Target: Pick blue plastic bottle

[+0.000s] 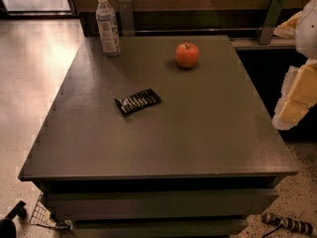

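The blue plastic bottle [107,25] stands upright at the far left corner of the dark grey table [198,133]. It is clear and bluish, with a white cap and a pale label. My gripper [295,97] shows as white and yellow parts at the right edge of the view, beyond the table's right side. It is far from the bottle and touches nothing on the table.
A red-orange apple [186,55] sits at the far middle of the table, right of the bottle. A black snack packet [137,101] lies near the table's centre. A rail and wooden wall run behind the table. Polished floor lies to the left.
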`<move>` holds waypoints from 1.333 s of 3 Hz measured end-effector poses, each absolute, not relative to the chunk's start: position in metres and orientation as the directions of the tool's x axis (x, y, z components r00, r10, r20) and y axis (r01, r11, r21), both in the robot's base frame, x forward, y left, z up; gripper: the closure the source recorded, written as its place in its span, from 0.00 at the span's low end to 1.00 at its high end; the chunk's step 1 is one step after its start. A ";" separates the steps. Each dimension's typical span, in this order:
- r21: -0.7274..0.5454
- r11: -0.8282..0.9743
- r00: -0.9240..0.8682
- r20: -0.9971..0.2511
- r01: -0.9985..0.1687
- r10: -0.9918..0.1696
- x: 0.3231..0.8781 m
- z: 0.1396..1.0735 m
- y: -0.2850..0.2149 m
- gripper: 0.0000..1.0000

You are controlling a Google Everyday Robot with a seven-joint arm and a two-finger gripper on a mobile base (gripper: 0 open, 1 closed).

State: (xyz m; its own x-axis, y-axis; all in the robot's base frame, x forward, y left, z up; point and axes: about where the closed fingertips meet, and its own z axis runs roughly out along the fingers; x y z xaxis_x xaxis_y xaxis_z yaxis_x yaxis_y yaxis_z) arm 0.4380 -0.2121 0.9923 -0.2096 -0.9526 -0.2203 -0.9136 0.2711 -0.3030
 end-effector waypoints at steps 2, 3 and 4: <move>-0.333 0.314 -0.223 -0.285 -0.889 -0.932 0.456 0.991 -0.208 0.00; -0.317 0.444 -0.264 -0.476 -0.838 -0.839 0.497 0.982 -0.185 0.00; -0.288 0.520 -0.231 -0.655 -0.804 -0.720 0.547 0.986 -0.152 0.00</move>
